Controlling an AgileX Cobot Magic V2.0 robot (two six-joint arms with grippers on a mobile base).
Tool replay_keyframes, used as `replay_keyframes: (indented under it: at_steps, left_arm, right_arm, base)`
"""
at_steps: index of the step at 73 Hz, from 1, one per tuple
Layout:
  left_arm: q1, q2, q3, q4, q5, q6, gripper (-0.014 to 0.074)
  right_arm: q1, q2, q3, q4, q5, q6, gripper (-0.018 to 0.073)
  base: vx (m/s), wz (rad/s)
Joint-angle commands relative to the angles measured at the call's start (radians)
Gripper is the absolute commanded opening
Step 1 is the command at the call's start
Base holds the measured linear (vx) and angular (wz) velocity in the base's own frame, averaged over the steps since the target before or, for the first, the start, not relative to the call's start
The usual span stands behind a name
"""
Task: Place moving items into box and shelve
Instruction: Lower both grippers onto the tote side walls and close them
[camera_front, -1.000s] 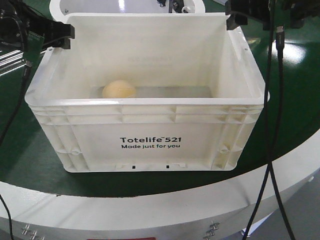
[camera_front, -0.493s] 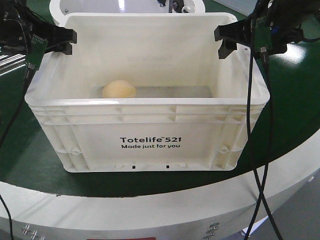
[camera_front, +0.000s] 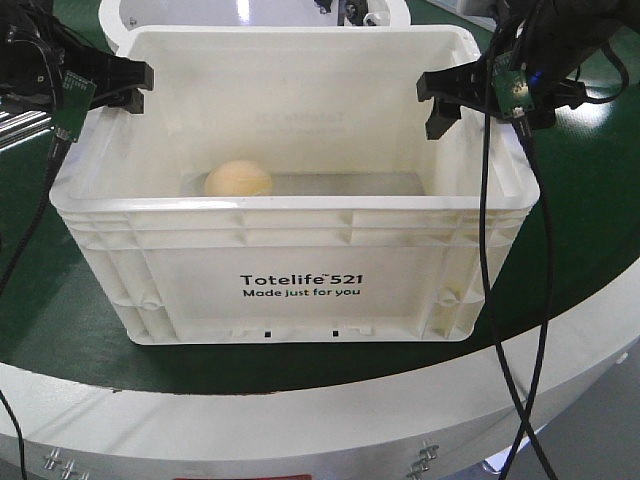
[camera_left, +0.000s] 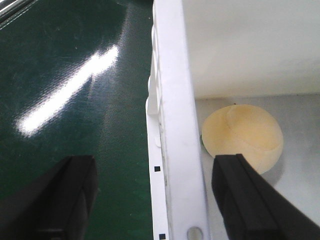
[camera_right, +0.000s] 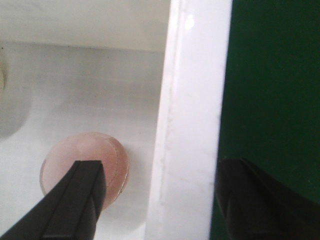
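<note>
Green table (camera_front: 60, 320): L hand (camera_front: 138, 86), R hand (camera_front: 431, 106) straddle box (camera_front: 200, 250).

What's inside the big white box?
Two balls lie in the crate: a cream-yellow ball near its left wall, a pinkish ball by its right wall. In the front view the near wall hides the pinkish ball; only the right wrist view shows it.

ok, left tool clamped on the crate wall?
No, the left wrist view shows the left tool straddling the crate rim with a clear gap on each side of it.
</note>
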Motion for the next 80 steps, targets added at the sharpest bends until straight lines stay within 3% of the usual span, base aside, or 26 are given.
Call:
replay_keyframes:
  at_steps: [1,7,19,43,53,67,73,80]
  left_arm:
    - [0.000,-0.037,-0.035,-0.004,-0.048,0.000,0.0586]
    - [0.000,-0.037,-0.035,-0.004,-0.047,0.000,0.0586]
    - [0.000,-0.037,-0.035,-0.004,-0.045,0.000,0.0586]
    - [0.000,-0.031,-0.035,-0.007,-0.019,0.007,0.0586]
    - [0.000,0.007,-0.035,-0.056,0.023,0.062,0.0586]
    - [0.000,0.039,-0.035,-0.102,0.049,0.071,0.0582]
    - [-0.001,0.041,-0.035,-0.107,0.057,0.074,0.0538]
    - [-0.002,0.041,-0.035,-0.107,0.063,0.079,0.0405]
  right_arm:
    - [-0.004,-0.048,-0.032,0.005,-0.036,-0.005,0.0439]
    - [-0.004,-0.048,-0.034,0.005,-0.037,-0.004,0.0326]
    - [-0.004,-0.050,-0.035,0.006,-0.040,-0.018,-0.0023]
    - [-0.004,-0.050,-0.035,0.009,-0.040,-0.040,-0.0015]
    - [-0.004,-0.050,-0.035,0.009,-0.040,-0.043,-0.0015]
    - [-0.004,-0.050,-0.035,0.009,-0.040,-0.047,-0.0015]
    - [-0.004,-0.050,-0.035,0.009,-0.040,-0.050,-0.0015]
    - [-0.004,-0.050,-0.035,0.009,-0.040,-0.050,-0.0015]
  base:
    - [0.00,0.00]
    - [0.00,0.00]
    - [0.00,0.00]
    - [0.00,0.00]
    - [0.00,0.00]
    - [0.00,0.00]
    - [0.00,0.00]
    - [0.00,0.00]
